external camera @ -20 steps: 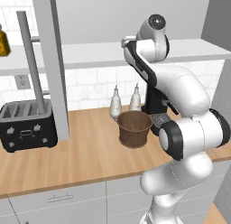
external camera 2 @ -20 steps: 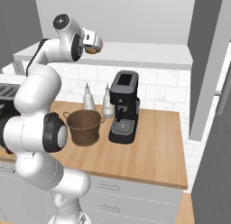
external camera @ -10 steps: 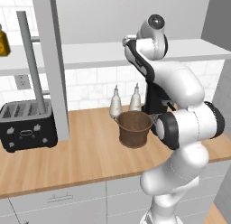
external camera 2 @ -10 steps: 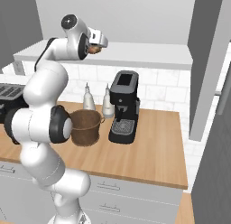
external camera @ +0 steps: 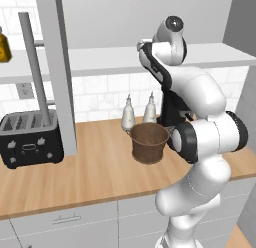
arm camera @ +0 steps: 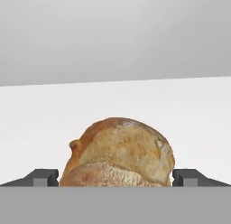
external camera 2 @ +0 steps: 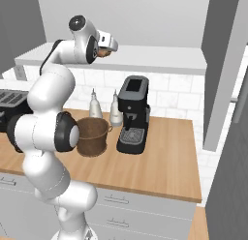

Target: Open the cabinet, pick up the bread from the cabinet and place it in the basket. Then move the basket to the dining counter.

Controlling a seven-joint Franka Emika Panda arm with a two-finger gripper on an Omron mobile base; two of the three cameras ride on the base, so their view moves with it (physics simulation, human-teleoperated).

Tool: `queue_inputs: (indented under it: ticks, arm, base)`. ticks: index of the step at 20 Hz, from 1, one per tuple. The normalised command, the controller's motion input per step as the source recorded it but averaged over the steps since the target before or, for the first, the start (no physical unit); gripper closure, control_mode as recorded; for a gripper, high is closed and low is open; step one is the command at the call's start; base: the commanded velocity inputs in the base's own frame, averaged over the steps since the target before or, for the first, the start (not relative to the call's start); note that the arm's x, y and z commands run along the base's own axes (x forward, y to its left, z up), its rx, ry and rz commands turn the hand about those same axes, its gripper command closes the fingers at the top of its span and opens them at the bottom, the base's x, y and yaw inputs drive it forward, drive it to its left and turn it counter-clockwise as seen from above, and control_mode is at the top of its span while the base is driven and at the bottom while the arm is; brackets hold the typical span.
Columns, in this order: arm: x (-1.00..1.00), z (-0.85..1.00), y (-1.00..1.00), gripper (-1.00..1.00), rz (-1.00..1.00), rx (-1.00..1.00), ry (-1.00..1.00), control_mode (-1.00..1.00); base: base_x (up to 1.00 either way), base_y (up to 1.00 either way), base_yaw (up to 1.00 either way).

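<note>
We see our claw [arm camera: 115, 178] spread wide on the white cabinet shelf [arm camera: 54, 128], one finger on either side of the bread [arm camera: 119, 151], which sits between them, not yet clamped. Below that shelf, the basket [external camera 2: 92, 136] stands upright on the wooden surface [external camera 2: 169, 166], just beside the coffee machine [external camera 2: 132, 114] and in front of two white bottles [external camera 2: 95, 104].
</note>
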Motion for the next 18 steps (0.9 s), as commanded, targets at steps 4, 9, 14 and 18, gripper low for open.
queue_inputs:
  ticks: [4,9,14,18]
  arm:
    - [0.00,-0.34,0.00,1.00,0.00,0.00,0.00,-1.00]
    - [-0.08,-0.03,-0.06,1.00,0.03,0.00,-0.04,-1.00]
    - [-0.67,0.00,-0.08,1.00,0.07,0.01,-0.09,-1.00]
    - [-1.00,0.00,0.00,1.00,0.06,0.03,-0.10,-1.00]
  base:
    - [0.00,0.00,0.00]
    - [0.00,0.00,0.00]
    - [0.00,0.00,0.00]
    - [0.00,0.00,0.00]
